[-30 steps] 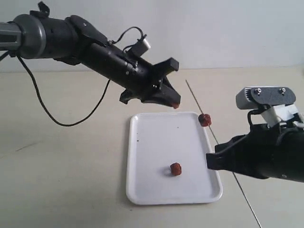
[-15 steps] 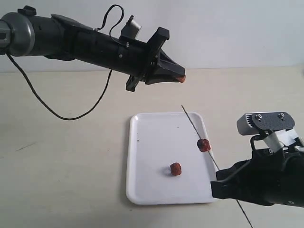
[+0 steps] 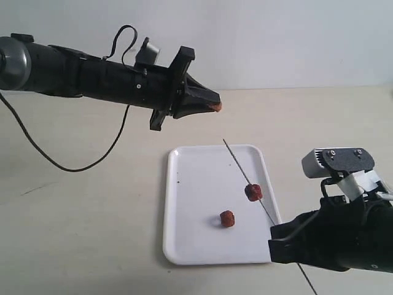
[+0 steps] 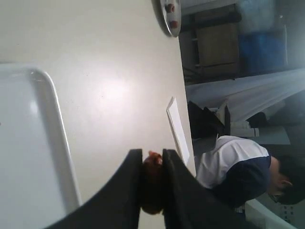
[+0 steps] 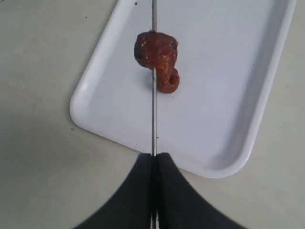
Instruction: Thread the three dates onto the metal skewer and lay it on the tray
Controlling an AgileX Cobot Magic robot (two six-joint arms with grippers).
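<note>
Mid-threading: second date [image 3: 217,109] pinched in left gripper [image 3: 213,107], held high beyond tray [image 3: 196,249]; metal skewer [image 3: 236,165] bearing first date [image 3: 253,192] clenched in right gripper [image 5: 153,162] over tray; third date [image 3: 227,219] lying loose there; next, probably aligning date with skewer tip.

Pale beige table [image 3: 86,233], matte, with a soft glare. Bears a white glossy tray [image 3: 196,203] with rounded corners and a low rim, lying flat, its near rim just ahead of and below the right gripper [image 5: 153,160]. Places that tray lower than the left gripper [image 3: 214,106] and off to one side, with bare surface under those tips. Carries a small round grey dish [image 4: 169,14] far beyond the left gripper, well apart from the tray. Meets, perhaps, a sagging black cable [image 3: 78,170] behind the left gripper; contact unclear.
</note>
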